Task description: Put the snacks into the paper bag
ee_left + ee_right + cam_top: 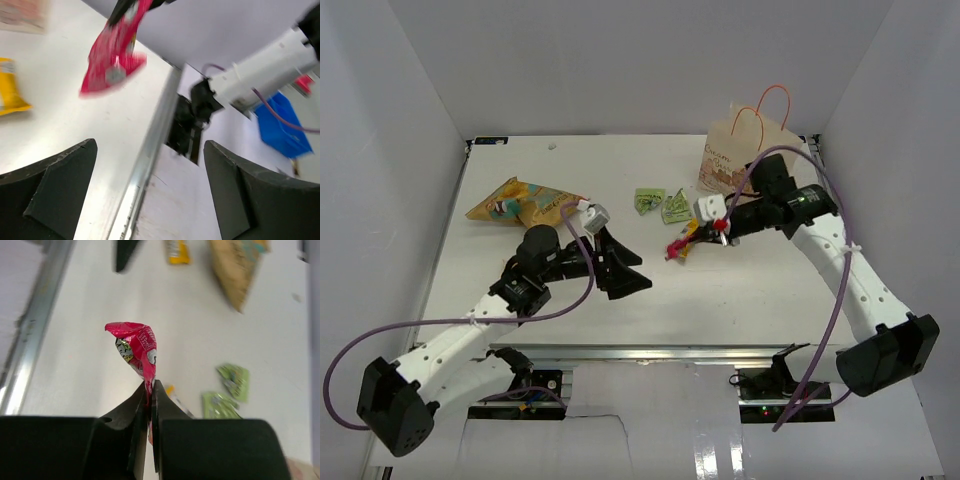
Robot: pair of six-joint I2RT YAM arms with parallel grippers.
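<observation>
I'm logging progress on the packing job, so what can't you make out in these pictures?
Bag interior: top view, its own front wall hides any contents.
Pink packet print: left wrist view, motion blur.
Yellow bar: right wrist view, cut off by the top edge.
Chip bag label: right wrist view, blurred and cut off.

The left gripper [642, 272] is held wide open at frame centre; the right gripper [700, 231], right of centre, is clamped on a packet [136, 344].
</observation>
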